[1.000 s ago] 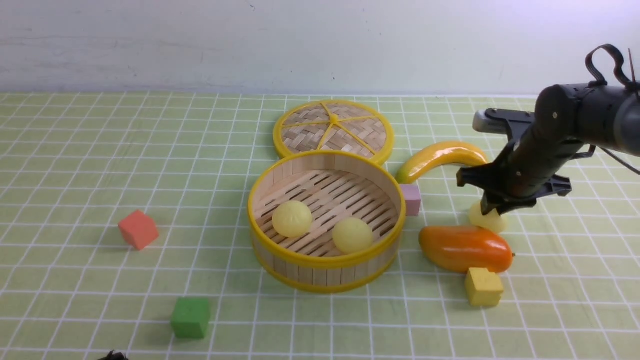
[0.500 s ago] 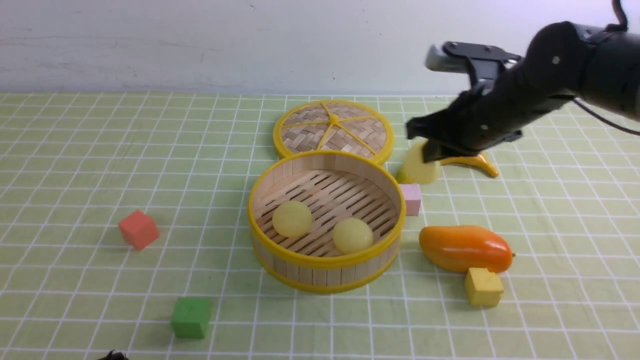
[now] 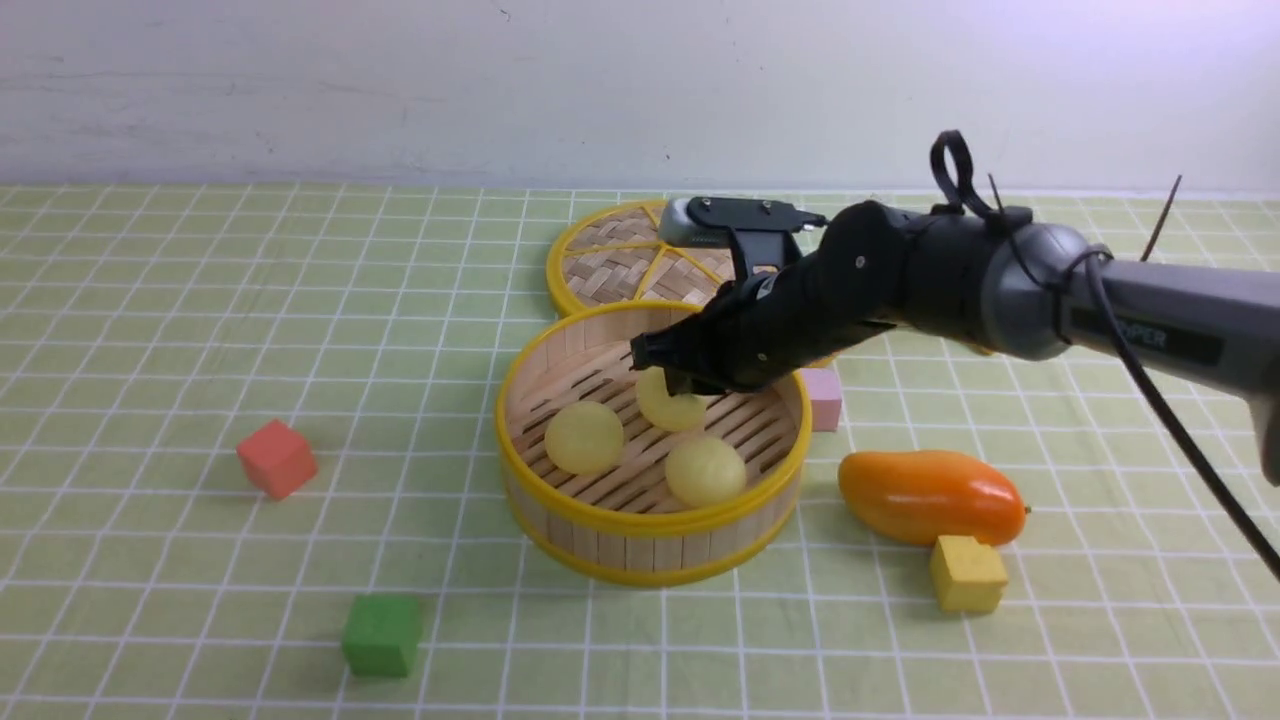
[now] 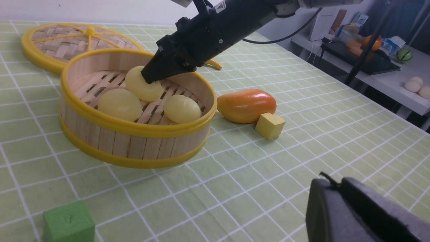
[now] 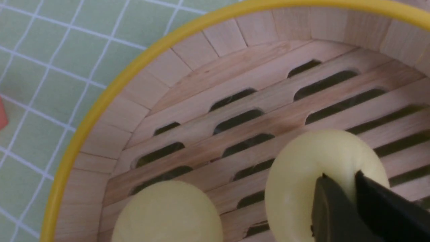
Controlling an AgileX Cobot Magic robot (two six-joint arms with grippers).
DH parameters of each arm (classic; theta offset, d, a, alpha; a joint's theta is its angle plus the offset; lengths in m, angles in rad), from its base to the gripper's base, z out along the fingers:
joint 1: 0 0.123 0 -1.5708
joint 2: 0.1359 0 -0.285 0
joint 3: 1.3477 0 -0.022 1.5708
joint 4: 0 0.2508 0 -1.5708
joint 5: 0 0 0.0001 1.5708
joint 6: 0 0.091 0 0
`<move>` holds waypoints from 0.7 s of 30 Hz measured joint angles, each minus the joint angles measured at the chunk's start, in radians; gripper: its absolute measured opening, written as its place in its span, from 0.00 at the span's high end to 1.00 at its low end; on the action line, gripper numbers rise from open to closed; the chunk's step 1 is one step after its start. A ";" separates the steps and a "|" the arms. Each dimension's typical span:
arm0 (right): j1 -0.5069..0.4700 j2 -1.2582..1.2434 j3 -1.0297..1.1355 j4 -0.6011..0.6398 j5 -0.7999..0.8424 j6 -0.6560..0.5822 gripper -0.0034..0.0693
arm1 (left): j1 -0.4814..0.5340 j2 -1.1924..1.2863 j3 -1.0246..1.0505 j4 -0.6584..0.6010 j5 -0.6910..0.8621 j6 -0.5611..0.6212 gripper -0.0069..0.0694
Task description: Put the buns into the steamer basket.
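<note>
Third bun (image 3: 672, 405) | pinched in right pincer (image 3: 668, 380) tips | inside steamer basket (image 3: 650, 548) | beside two loose buns (image 3: 584, 437)

The steamer basket (image 3: 650, 545) is wood with yellow rims.

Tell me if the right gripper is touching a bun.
Touching. The right wrist view shows the right gripper clamped on the bun, inside the steamer basket.

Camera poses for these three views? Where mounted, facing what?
Front: between the arms, facing forward at the basket; right arm shows.
Left wrist: low over the table, facing the basket and mango; left gripper edge shows.
Right wrist: close above basket floor; fingers pinch a bun.
All three share basket and that bun.
</note>
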 joint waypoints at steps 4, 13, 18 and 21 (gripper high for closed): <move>0.000 -0.025 -0.005 -0.004 0.030 0.000 0.52 | 0.000 0.000 0.000 0.000 0.000 0.000 0.86; 0.012 -0.408 0.063 -0.165 0.398 0.137 0.47 | 0.000 0.000 0.000 0.001 0.000 0.000 0.85; 0.079 -0.706 0.317 -0.356 0.459 0.341 0.82 | 0.000 0.000 0.000 0.001 0.001 0.000 0.84; 0.105 -0.873 0.467 -0.446 0.452 0.474 0.96 | 0.000 0.000 0.000 0.001 0.001 0.000 0.84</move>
